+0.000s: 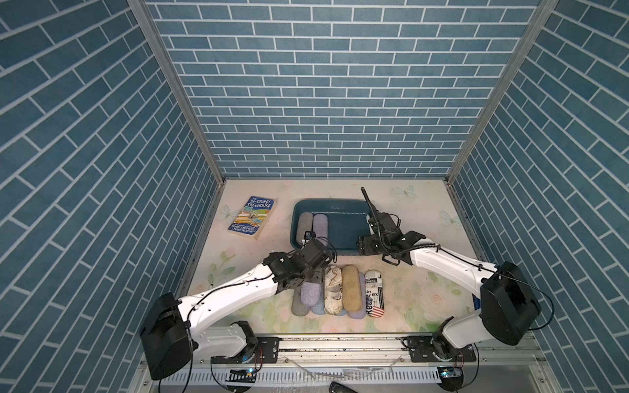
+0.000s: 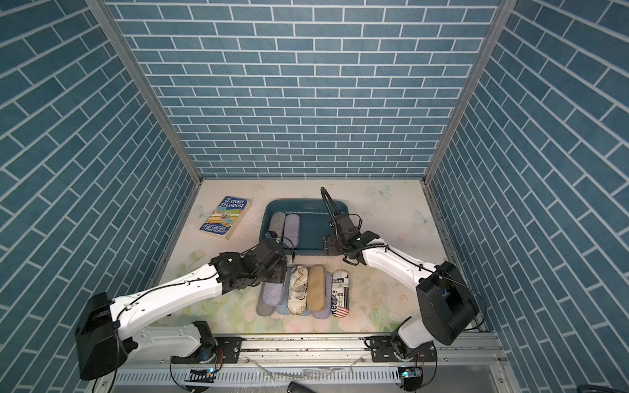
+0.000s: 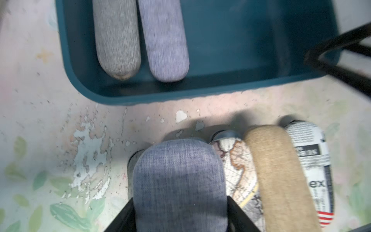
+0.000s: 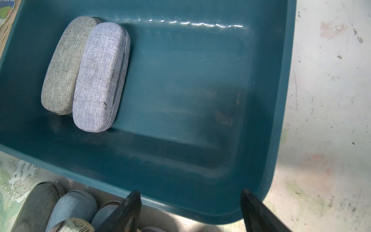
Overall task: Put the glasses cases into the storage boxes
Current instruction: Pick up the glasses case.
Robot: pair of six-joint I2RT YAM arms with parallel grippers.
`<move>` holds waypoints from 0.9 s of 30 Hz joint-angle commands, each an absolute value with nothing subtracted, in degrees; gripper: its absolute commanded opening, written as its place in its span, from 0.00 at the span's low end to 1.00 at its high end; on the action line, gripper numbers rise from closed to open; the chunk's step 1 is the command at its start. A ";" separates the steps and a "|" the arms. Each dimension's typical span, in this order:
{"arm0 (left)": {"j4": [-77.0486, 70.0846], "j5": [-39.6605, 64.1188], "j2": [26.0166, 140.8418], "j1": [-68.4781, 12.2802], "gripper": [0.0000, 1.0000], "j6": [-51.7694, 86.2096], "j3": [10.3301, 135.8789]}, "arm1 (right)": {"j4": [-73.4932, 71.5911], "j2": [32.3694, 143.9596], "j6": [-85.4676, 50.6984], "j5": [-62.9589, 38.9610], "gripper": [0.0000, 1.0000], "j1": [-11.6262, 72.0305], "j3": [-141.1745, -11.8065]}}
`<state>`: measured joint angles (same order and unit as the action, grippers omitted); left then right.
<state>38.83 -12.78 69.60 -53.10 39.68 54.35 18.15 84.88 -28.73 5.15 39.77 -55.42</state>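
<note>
The dark teal storage box (image 1: 340, 217) (image 4: 200, 100) stands at the middle back and holds a grey case (image 1: 304, 226) and a lilac case (image 1: 320, 226) side by side at its left end. In front of it lies a heap of glasses cases, among them a map-print case (image 1: 333, 289), a tan case (image 1: 352, 287) and a newspaper-and-flag case (image 1: 374, 292). My left gripper (image 3: 180, 209) is shut on a blue-lilac case (image 3: 178, 180) at the heap's left. My right gripper (image 4: 190, 191) hangs open and empty over the box's near right corner.
A paperback book (image 1: 253, 217) lies left of the box near the left wall. Blue brick-pattern walls close in the left, back and right sides. The right arm (image 1: 442, 262) reaches across the table's right part.
</note>
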 commanded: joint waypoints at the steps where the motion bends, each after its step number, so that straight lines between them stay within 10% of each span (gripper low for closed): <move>1: 41.62 -15.39 68.55 -52.07 0.60 36.95 58.27 | 17.30 84.77 -30.94 5.16 0.79 39.38 -54.18; 27: 21.70 -2.68 101.00 -37.40 0.61 29.39 84.36 | 17.48 79.66 -31.77 6.77 0.79 36.74 -50.98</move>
<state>23.86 -3.79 98.21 -38.35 30.92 82.13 17.08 81.36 -29.80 5.87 37.04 -51.68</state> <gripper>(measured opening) 0.646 0.789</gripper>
